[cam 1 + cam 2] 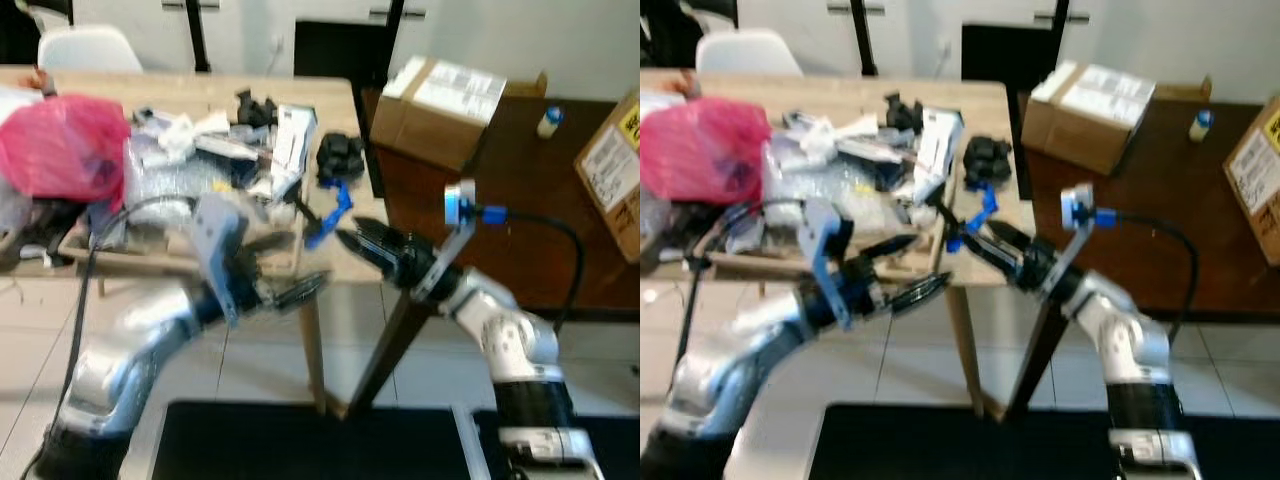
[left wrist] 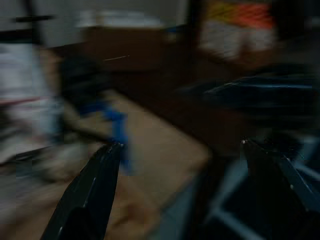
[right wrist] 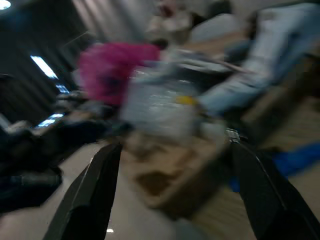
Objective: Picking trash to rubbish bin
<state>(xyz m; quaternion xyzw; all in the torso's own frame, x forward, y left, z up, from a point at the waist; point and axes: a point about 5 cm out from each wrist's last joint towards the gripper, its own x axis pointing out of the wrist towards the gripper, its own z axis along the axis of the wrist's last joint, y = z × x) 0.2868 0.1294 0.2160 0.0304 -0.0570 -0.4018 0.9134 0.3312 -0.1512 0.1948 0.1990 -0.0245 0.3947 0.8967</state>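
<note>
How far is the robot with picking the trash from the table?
Nothing looks done yet: the wooden table is covered with clutter, including a pink bag. Both grippers are open and hold nothing. The left gripper and right gripper reach near the table's corner, by a blue item. Picking and binning are left.

Both silver arms raised forward, left pincer fingers spread, right pincer fingers spread

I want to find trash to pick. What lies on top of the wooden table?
On the wooden table: a pink bag, clear plastic wrap, a blue strip, black items. What lies under the pile is covered.
</note>
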